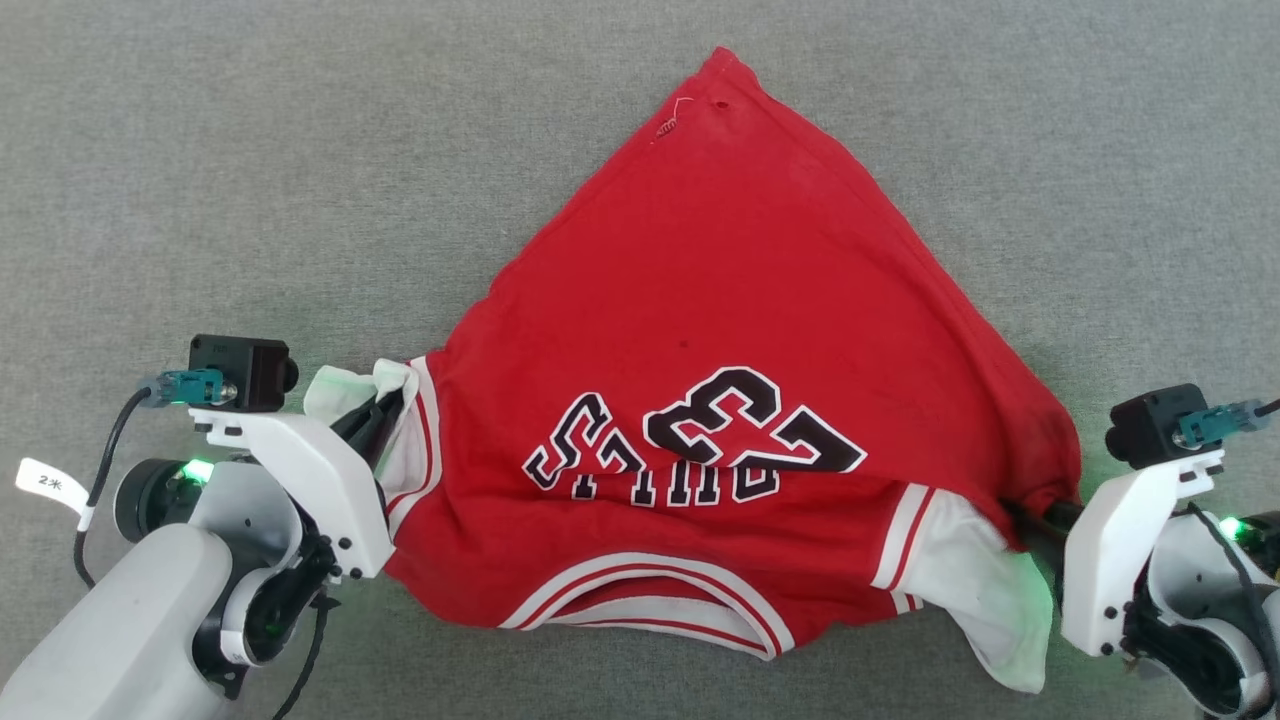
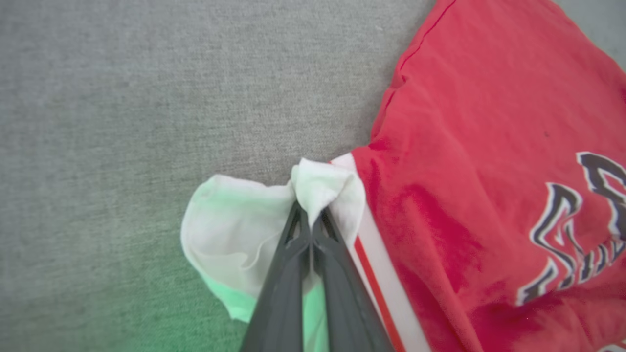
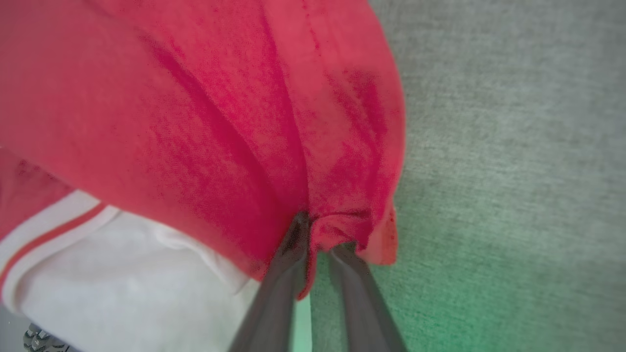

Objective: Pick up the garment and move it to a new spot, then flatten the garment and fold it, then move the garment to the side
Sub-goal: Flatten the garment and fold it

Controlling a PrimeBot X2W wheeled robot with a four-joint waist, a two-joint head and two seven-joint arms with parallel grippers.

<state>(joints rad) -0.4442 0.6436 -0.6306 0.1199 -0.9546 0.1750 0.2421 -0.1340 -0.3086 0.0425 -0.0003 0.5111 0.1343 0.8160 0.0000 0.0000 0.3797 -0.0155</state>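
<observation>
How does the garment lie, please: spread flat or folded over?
Folded over: the garment tapers to a point, red cloth overlapping one white sleeve.

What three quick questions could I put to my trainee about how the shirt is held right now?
1. True or false: the left tool is shut on a white sleeve of the garment.
2. Which part of the garment lies nearest the robot in the head view? A the neckline; B the bottom hem; C the printed lettering.
3. What colour is the fabric at the right tool's fingertips?
Key: 1 true; 2 A; 3 red.
</observation>
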